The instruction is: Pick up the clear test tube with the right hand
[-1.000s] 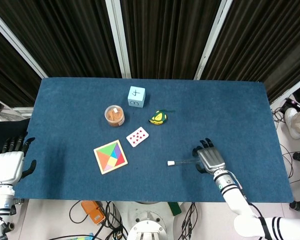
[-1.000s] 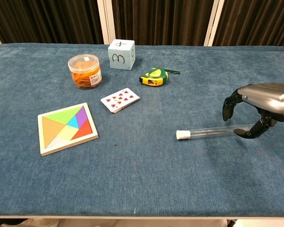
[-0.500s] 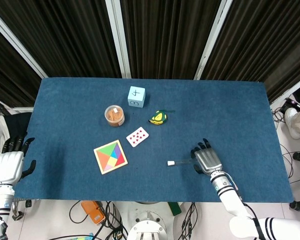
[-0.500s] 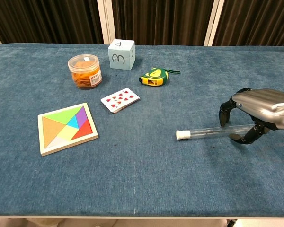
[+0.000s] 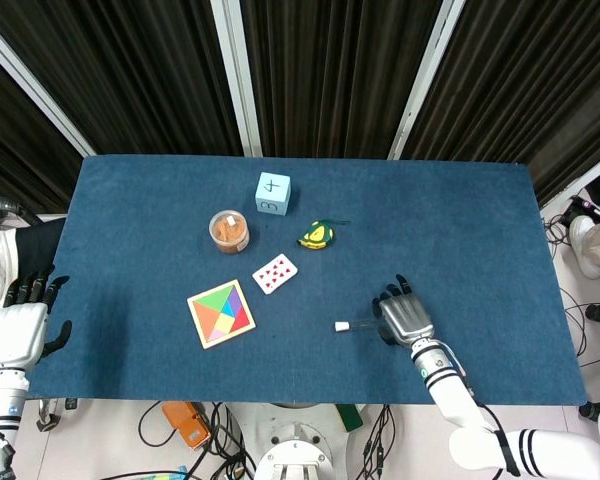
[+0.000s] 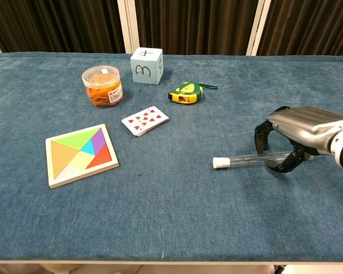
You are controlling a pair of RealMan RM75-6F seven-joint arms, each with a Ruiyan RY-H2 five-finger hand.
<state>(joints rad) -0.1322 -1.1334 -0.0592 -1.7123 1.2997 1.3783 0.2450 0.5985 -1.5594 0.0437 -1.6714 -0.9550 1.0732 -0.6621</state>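
The clear test tube (image 6: 240, 160) with a white cap lies flat on the blue table, cap end pointing left; in the head view the test tube (image 5: 353, 324) shows just left of my right hand. My right hand (image 6: 300, 128) arches over the tube's right half, fingers behind it and thumb in front, close to or touching it. The tube still rests on the cloth. From above, the right hand (image 5: 405, 318) hides most of the tube. My left hand (image 5: 20, 335) hangs off the table's left edge, fingers apart and holding nothing.
A tangram puzzle (image 6: 81, 154), a playing card (image 6: 144, 120), an orange-filled jar (image 6: 102, 85), a pale blue cube (image 6: 147, 65) and a yellow-green tape measure (image 6: 186, 93) lie left of and behind the tube. The table's front edge (image 6: 171, 261) is near.
My right hand has slid left along the tube toward its cap and its fingers curl lower around it. The tube and the left hand have not moved.
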